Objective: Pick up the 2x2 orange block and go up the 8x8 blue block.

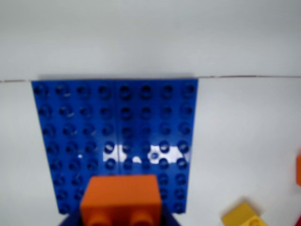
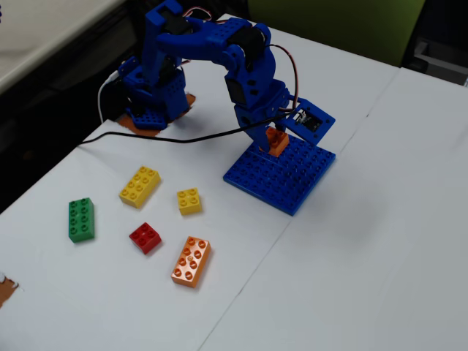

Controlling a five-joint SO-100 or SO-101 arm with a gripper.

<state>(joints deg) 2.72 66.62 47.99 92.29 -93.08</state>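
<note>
The blue arm [image 2: 219,58] reached forward and down from its base at the far left of the white surface [image 2: 380,241] in the fixed view, and its gripper [image 2: 276,142] held the 2x2 orange block [image 2: 277,141] clamped between the fingers. The block hung over the near edge of the 8x8 blue block [image 2: 281,174], on the side closest to the arm; whether it touched the studs or sat just above them could not be told from that view. In the wrist view the orange block [image 1: 121,200] filled the bottom centre of the picture, side-on and upright, with the blue baseplate [image 1: 117,122] spreading out beyond it (a patch of glare lay across the studs near the middle).

The baseplate lay flat on the surface beside a seam between two white sheets. To the left of it in the fixed view, well apart, lay the loose bricks: a small yellow brick [image 2: 189,201], a longer yellow brick [image 2: 140,186], a green brick [image 2: 80,219], a small red brick [image 2: 145,238] and a longer orange brick [image 2: 191,261]. A black cable [image 2: 168,139] ran from the left across the surface toward the arm. In the wrist view a yellow brick [image 1: 242,215] showed at the lower right.
</note>
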